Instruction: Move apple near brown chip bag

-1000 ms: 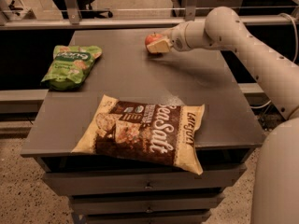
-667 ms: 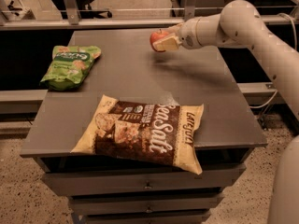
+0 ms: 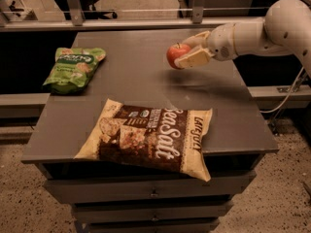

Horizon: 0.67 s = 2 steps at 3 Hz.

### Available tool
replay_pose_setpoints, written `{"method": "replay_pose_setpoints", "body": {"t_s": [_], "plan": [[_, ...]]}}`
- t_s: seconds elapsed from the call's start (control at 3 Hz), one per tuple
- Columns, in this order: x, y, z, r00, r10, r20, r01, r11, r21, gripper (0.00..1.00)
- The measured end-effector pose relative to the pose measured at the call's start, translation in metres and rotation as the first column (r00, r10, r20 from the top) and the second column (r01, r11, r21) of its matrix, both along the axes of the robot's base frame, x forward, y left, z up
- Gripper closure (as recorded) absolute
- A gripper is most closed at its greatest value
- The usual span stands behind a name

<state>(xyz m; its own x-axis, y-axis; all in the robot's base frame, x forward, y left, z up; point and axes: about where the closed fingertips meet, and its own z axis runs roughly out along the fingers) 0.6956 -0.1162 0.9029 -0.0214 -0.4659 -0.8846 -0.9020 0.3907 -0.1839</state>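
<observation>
The small red apple (image 3: 176, 55) hangs in the air above the back right part of the grey table (image 3: 146, 84), held between the cream fingers (image 3: 194, 58) of my gripper (image 3: 187, 51). The gripper reaches in from the right on a white arm and is shut on the apple. The brown chip bag (image 3: 150, 137) with white "Sea Salt" lettering lies flat at the table's front edge, well in front of and below the apple. Its right end sticks out over the front edge.
A smaller green snack bag (image 3: 74, 68) lies at the table's left side. Drawers (image 3: 150, 193) sit under the tabletop. A metal rail and frame (image 3: 121, 22) run behind the table. My white arm (image 3: 262, 33) spans the right side.
The gripper has lifted the apple off the back of the table and carried it forward, closer to the brown chip bag. The bags have not moved.
</observation>
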Motion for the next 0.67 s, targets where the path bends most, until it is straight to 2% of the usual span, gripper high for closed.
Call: {"method": "replay_pose_setpoints", "body": {"t_s": [0.33,0.67], "plan": [[-0.043,-0.003,-0.010,0.9926,0.121,-0.014,-0.121,0.993,0.009,1.00],[-0.077,0.009,-0.016,0.9708,0.240,-0.013,-0.239,0.971,0.027,1.00]]}}
